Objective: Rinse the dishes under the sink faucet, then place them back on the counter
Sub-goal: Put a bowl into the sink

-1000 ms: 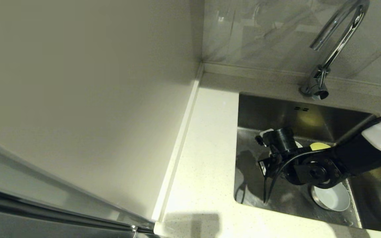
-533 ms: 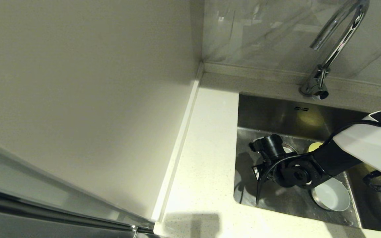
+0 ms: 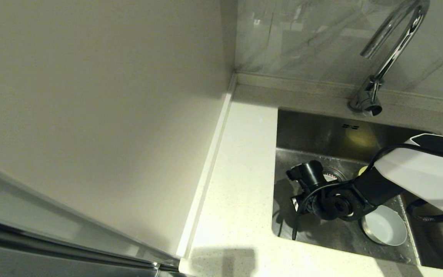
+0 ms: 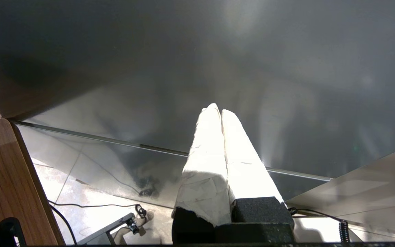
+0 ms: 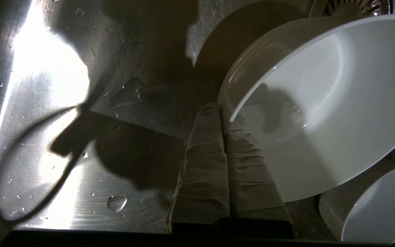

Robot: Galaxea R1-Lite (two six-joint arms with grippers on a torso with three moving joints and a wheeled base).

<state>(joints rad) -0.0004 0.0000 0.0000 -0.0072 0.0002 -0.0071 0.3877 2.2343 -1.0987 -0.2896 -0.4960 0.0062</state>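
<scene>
- Two white bowls show in the right wrist view, both down in the steel sink. The right gripper has its two taped fingers pressed together by the rim of the larger white bowl, not holding it.
- That bowl looks tilted, its open side turned toward the gripper; it is plain, smooth and glossy, with a thin rim. Whether it is lifted clear of the sink floor cannot be told.
- A second white bowl sits just beside the larger one, close to the gripper's base. From the head view a white bowl lies beside the wrist, and a sliver of the yellow bowl peeks out behind the arm.
- The drain strainer lies just beyond the larger bowl.
- The tap stands well above and beyond the gripper.
- Judgement: a thin wet rim may slip, so lift slowly, keep the bowl from knocking its neighbour, and bring it under the spout.
- The left gripper is parked away from the sink, fingers pressed together, empty.
- The speckled counter lies beside the sink.
</scene>
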